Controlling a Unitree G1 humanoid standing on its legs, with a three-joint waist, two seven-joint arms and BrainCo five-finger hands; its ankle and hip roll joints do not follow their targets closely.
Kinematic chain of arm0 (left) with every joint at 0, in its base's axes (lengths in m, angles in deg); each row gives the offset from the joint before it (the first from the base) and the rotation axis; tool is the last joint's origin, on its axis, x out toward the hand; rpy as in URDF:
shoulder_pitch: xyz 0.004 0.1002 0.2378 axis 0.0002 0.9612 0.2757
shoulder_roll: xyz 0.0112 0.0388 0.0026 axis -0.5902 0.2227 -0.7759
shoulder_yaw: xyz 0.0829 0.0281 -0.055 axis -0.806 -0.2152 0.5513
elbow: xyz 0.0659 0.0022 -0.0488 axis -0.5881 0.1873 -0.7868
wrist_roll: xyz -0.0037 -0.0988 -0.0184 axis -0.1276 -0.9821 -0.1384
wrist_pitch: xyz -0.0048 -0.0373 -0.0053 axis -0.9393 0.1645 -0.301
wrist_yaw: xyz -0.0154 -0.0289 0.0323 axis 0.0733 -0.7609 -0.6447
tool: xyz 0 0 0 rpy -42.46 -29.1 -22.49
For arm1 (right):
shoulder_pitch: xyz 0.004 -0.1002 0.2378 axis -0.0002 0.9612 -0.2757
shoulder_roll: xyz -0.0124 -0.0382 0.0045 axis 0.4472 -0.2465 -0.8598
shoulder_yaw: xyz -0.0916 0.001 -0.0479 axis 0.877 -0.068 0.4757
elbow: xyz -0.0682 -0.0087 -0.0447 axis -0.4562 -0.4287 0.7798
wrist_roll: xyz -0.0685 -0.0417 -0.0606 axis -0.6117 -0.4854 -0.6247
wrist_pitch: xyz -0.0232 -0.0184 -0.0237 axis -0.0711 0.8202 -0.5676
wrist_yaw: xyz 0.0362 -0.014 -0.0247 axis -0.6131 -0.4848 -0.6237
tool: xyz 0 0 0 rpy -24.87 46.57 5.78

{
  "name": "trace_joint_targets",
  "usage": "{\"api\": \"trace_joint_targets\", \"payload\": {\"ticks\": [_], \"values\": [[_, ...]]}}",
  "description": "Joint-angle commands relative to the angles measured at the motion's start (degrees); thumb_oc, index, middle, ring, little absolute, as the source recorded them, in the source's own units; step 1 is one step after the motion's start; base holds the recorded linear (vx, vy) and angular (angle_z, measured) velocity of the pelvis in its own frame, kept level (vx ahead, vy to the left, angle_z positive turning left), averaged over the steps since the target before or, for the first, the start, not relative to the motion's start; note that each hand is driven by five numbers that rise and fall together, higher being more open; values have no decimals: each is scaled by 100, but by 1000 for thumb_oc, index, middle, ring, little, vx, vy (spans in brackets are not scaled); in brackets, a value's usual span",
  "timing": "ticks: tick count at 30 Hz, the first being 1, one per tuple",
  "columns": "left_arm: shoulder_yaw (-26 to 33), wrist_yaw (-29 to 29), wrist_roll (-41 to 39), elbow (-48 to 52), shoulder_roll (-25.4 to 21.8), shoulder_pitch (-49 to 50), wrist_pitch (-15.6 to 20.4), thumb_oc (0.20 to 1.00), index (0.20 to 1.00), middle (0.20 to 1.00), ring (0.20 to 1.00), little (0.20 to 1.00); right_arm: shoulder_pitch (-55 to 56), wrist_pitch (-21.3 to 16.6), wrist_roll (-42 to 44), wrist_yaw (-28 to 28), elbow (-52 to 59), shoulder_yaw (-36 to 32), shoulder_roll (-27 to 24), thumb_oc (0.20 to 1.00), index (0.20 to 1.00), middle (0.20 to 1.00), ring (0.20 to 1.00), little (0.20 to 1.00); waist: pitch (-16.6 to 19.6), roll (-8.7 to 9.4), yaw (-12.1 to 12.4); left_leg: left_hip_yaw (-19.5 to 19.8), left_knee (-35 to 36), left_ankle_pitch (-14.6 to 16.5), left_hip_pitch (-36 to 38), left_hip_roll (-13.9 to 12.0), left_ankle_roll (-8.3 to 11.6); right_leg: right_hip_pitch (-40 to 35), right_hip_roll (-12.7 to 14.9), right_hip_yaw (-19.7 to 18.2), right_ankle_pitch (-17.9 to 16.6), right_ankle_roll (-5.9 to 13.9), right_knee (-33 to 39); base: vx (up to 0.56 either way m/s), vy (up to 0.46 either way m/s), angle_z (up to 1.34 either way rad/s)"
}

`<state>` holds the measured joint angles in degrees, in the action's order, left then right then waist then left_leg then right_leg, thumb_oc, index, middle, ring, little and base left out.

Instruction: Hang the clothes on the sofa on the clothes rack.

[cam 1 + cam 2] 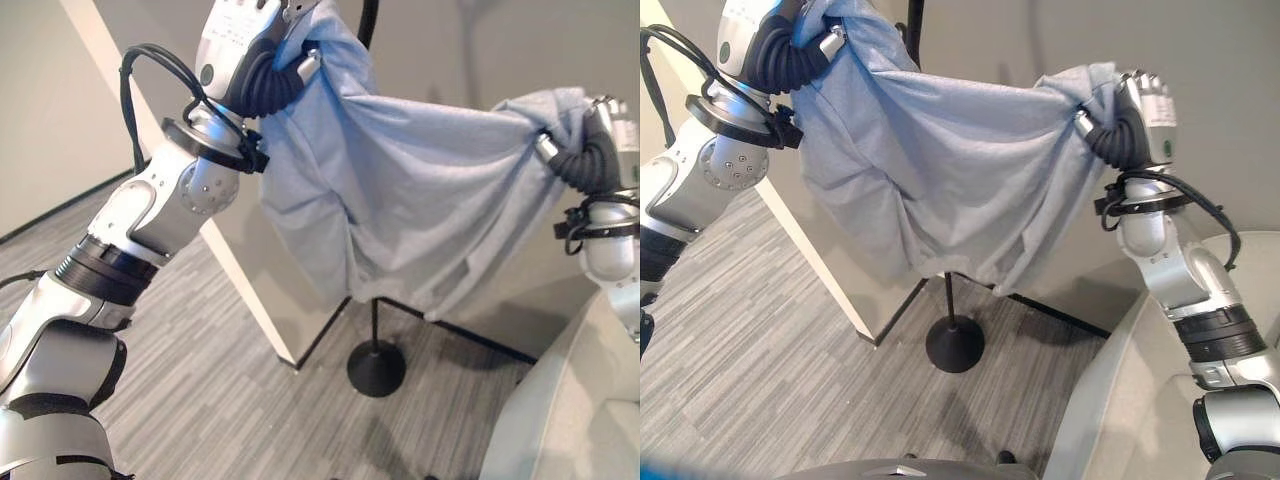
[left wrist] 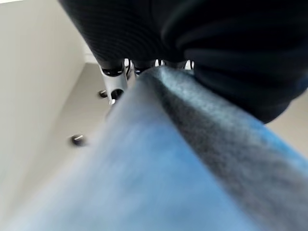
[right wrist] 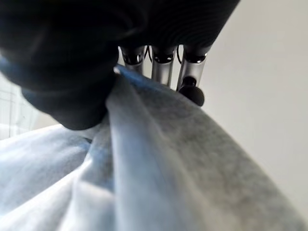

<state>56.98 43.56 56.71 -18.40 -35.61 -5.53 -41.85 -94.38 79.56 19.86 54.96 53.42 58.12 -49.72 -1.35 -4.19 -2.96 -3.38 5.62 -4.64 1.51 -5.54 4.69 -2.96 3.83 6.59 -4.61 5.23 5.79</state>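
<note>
Garment: a light blue-grey garment [image 1: 400,200] is hanging in the air, stretched between both hands, in front of the grey wall [image 1: 1200,60].
Long axis: it is running from about 10 o'clock down to 3 o'clock across the head views, the left end higher than the right; the top edge is sagging slightly between the two holds.
Loose cloth: the free fabric is drooping toward 6 o'clock in folds, its lowest hem ending just above the rack's round base in the views.
Left hand: the left hand [image 1: 262,62] is sitting at 11 o'clock, raised high; its fingers [image 2: 114,79] are curling round a bunched edge of the garment, with cloth pinched against the dark cover in the left wrist view.
Right hand: the right hand [image 1: 1132,112] is sitting at 3 o'clock, lower than the left; its fingers [image 3: 163,67] are clamping a gathered fold of the garment.
Rack: the clothes rack [image 1: 375,365] is standing behind the cloth, a thin black pole on a round black base on the floor at 6 o'clock; the upper pole is showing at 12 o'clock just beside the left hand. Whether the garment is touching the pole cannot be told.
Sofa: a pale grey sofa [image 1: 1120,400] edge is showing at 5 o'clock, under the right arm.
Floor: grey striped carpet [image 1: 220,400].
</note>
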Motion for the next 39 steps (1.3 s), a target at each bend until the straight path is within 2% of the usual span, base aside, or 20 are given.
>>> {"api": "trace_joint_targets", "payload": {"ticks": [1,9,11,12,18,19,25,26,28,29,32,39], "values": [[176,-379,314,-270,-381,-597,19,200,200,200,200,200,-872,-33,-319,584,-51,89,-328,200,200,200,200,200,275,366,141,-102,-62,728,470,102,5,-265,383,228,483,547,-79,3,20,-12],[-475,-606,474,-407,-386,-1753,-19,200,200,200,200,200,-2600,178,-321,850,-501,892,-769,200,200,200,200,200,466,413,179,-133,-62,749,536,100,20,-328,385,216,473,556,-79,3,5,-3],[-791,-619,473,-671,-315,-2168,-57,200,200,200,200,200,-3280,230,-257,881,-812,1316,-840,200,200,200,200,200,500,431,191,-134,-62,749,553,103,25,-335,385,216,469,558,-79,0,0,0],[-1175,-637,457,-1087,-234,-2626,-76,200,200,200,200,200,-3997,246,-118,910,-1250,1804,-830,200,200,200,200,200,513,440,194,-134,-62,749,556,100,32,-330,387,217,461,561,-79,0,0,0],[-1945,-603,390,-2079,24,-3432,-159,200,200,200,200,200,-5481,239,258,795,-2252,3012,-617,200,200,200,200,200,580,485,225,-117,-62,737,558,103,57,-348,377,253,456,563,-79,0,0,0],[-2178,-623,316,-2530,129,-3668,-225,200,200,200,200,200,-5975,230,486,718,-2726,3420,-378,200,200,200,200,200,589,499,238,-117,-62,724,552,101,70,-345,378,269,449,567,-79,0,0,0],[-2870,-437,-26,-3935,601,-4208,-259,200,200,200,200,200,-6983,176,1135,364,-4123,4320,330,200,200,200,200,200,593,520,258,-105,-62,688,501,102,99,-295,372,291,413,580,-79,8,0,3],[-3157,-313,-221,-4569,852,-4425,-267,200,200,200,200,200,-7317,205,1347,214,-4846,4650,714,200,200,200,200,200,584,533,267,-119,-62,654,438,99,126,-238,372,307,377,592,-79,1,1,6],[-3418,-209,-359,-5194,1052,-4613,-314,200,200,200,200,200,-7557,231,1526,109,-5431,4882,1043,200,200,200,200,200,561,536,275,-131,-62,607,349,91,147,-164,370,320,339,602,-79,-6,1,2],[-3432,-213,-369,-5225,1063,-4635,-300,200,200,200,200,200,-7583,216,1537,109,-5464,4896,1056,200,200,200,200,200,561,536,271,-129,-62,605,338,91,147,-153,370,320,337,602,-79,0,0,0],[-3708,-38,-666,-6223,1393,-4868,-372,200,200,200,200,200,-7954,247,1961,-107,-6379,5142,1622,200,200,200,200,200,463,559,273,-104,-62,487,42,82,191,111,363,360,251,602,-79,-67,-17,5],[-4070,251,-922,-6932,1736,-5151,-339,200,200,200,200,200,-8270,376,2251,-550,-7458,5495,2169,200,200,200,200,200,200,532,243,-48,-62,267,-544,70,237,655,336,355,103,576,-79,-71,-12,10]]}}
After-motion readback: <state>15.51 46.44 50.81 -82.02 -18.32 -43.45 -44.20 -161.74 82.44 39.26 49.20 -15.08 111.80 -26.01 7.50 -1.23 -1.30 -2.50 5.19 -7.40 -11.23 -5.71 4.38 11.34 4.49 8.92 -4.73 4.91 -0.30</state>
